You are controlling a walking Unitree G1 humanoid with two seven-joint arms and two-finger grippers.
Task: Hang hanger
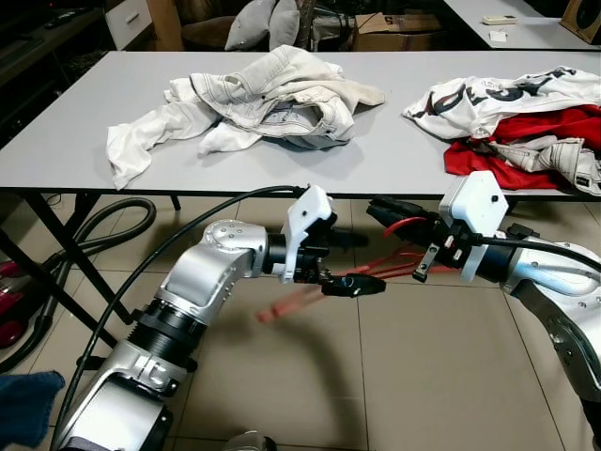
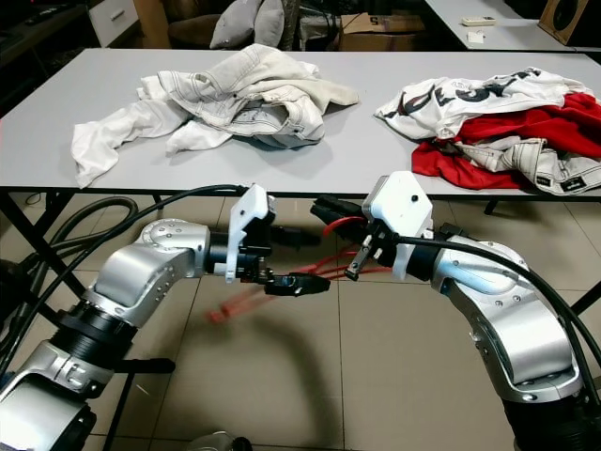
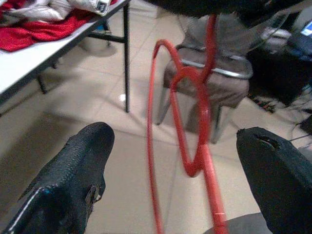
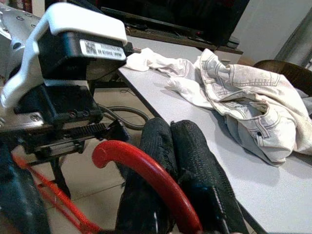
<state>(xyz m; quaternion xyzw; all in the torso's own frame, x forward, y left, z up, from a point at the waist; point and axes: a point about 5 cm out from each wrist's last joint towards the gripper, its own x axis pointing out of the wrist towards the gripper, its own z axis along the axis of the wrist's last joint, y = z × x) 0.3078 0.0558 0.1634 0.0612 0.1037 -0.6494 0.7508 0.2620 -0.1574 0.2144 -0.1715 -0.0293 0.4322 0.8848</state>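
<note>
A long grey table (image 1: 84,122) spans the upper half of the head views, its front edge crossing the middle of the frame. On it, upper centre, lies a heap of white and cream clothes (image 1: 268,99) with a pale sleeve trailing toward the left. At the upper right sits a second pile, a white printed shirt over a red garment (image 1: 512,117). Black cables (image 1: 103,240) loop on the tiled floor at the left, under the table.

Both silver arms reach in from the lower corners and meet at the centre, just below the table edge. The right gripper (image 2: 331,209) has its two black fingers pressed together on the curved hook of the red hanger (image 4: 146,178); the right wrist view shows the hook lying against the fingers. The hanger's thin red frame hangs down and leftward from there, blurred in the head views.

The left gripper (image 1: 349,263) points right toward it, fingers spread apart; in the left wrist view the hanger's red wire stands between the two finger pads (image 3: 78,175), touching neither.
</note>
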